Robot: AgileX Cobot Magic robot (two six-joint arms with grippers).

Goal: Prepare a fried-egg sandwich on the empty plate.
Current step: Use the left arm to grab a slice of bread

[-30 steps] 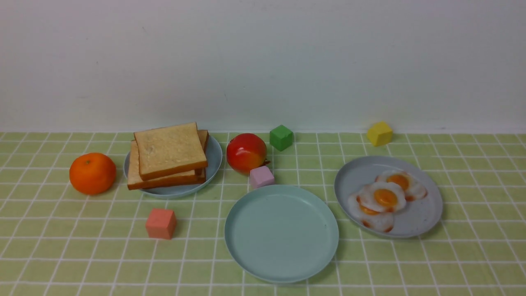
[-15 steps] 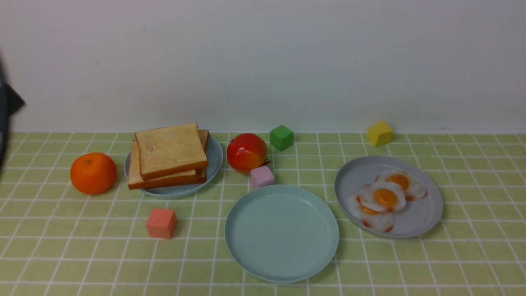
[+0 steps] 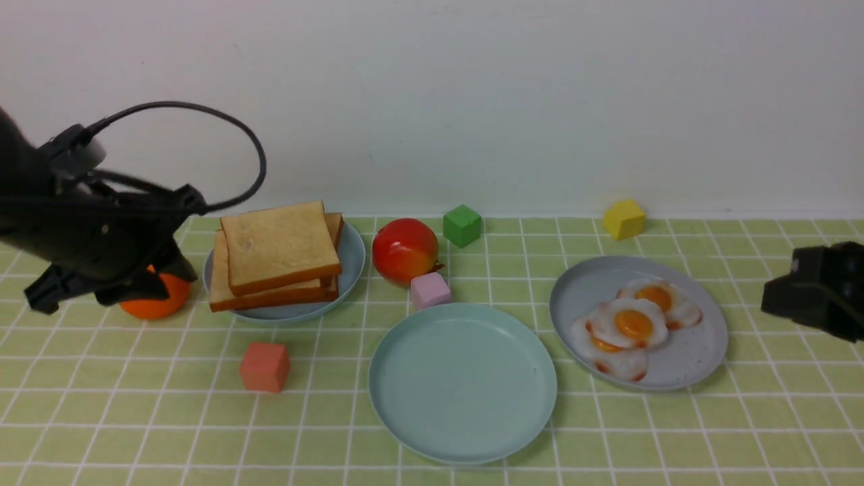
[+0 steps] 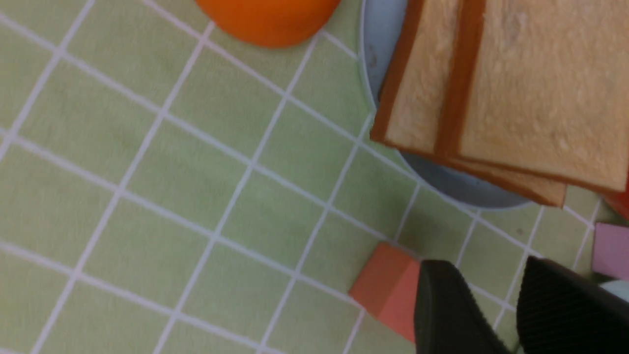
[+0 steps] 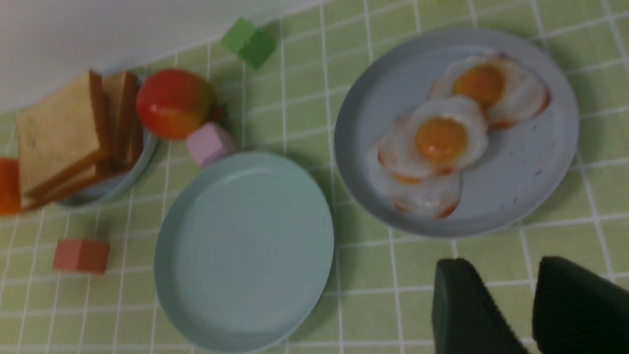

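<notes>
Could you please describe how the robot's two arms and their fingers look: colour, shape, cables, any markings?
Both arms are black. The left arm is bulky, with a thin black cable looping above it. Of the right arm only a blocky end shows. The left arm's fingers and the right arm's fingers are flat, black and finely ribbed. I see no markings.

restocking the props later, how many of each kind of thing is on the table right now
plates: 3
toast slices: 3, as far as the stack shows
fried eggs: 3
blocks: 4
fruit: 2
total: 15
</notes>
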